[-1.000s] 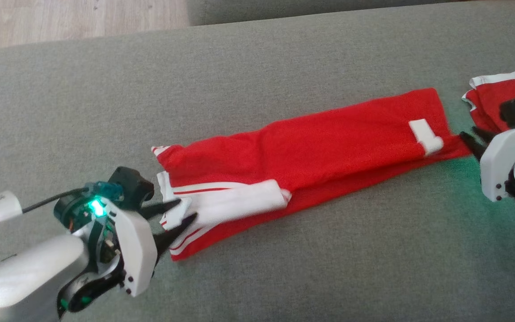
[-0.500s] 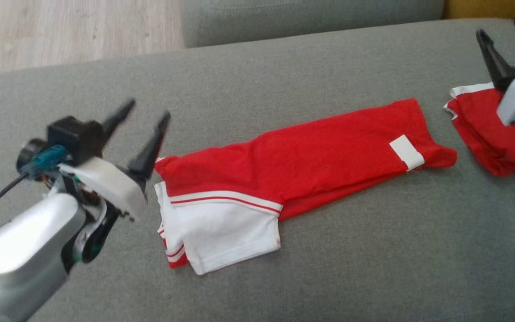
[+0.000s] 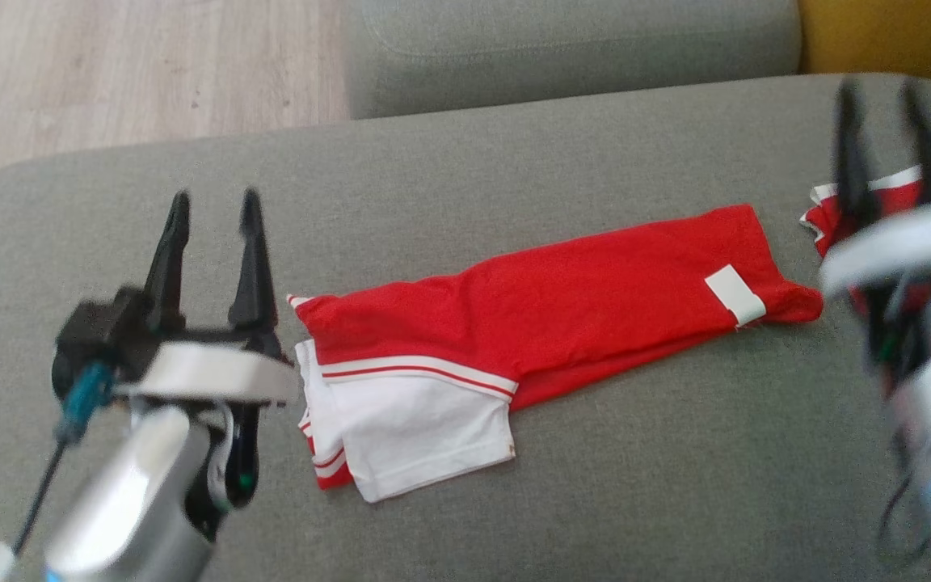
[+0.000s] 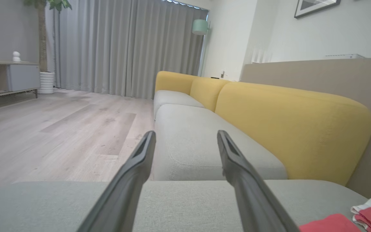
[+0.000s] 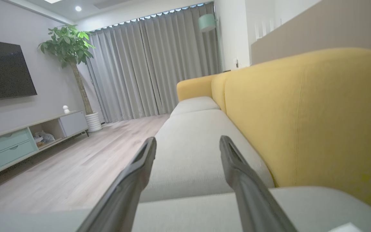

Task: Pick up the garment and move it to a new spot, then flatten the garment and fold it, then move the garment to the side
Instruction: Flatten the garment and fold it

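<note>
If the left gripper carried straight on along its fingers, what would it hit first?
Nothing close. The left gripper, open, points out over the grey cushion; the first thing in its line looks to be the next seat cushion, though depth is unclear. The red garment lies aside, out of that line.

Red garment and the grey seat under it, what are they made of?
The red garment looks like soft, matte knit cloth: it lies limp and folded. The grey seat looks like woven upholstery fabric, matte and flecked, probably padded, given its rounded edges.
</note>
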